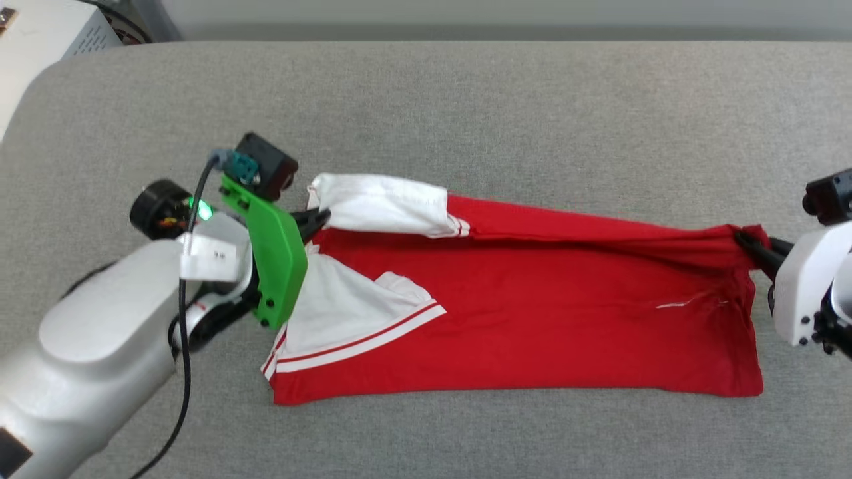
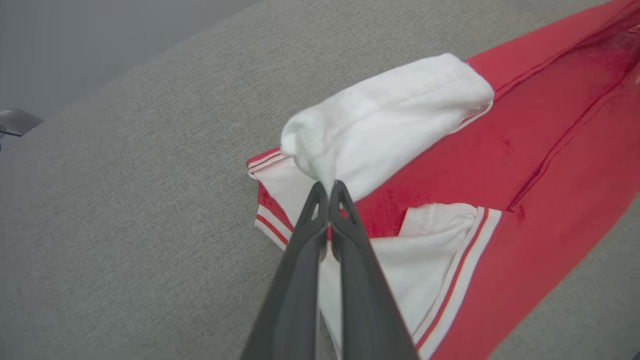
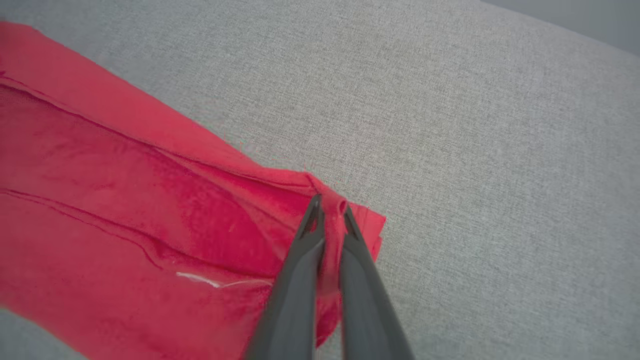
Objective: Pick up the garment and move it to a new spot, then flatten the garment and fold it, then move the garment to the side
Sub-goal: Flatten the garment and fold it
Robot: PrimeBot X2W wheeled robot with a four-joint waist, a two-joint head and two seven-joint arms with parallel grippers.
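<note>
Shirt (image 1: 546, 306) stretched between two pinching grippers on a grey surface (image 1: 466, 100).
A small white label (image 1: 214, 256) on the left arm carries marks too small to read. The surface is grey woven cloth with a rounded far-left corner. Past that corner stands a white box (image 1: 46, 33), and a pale wall (image 1: 506, 13) runs along the far edge. The shirt lies mid-surface, folded lengthwise, with its long axis running left to right across the head view: white striped sleeves (image 1: 346, 313) at the robot's left, red hem (image 1: 749, 319) at its right. The left gripper (image 1: 321, 218) has its jaws pressed together on the far sleeve's edge. The right gripper (image 1: 745, 241) pinches a bunched far corner of the hem.
</note>
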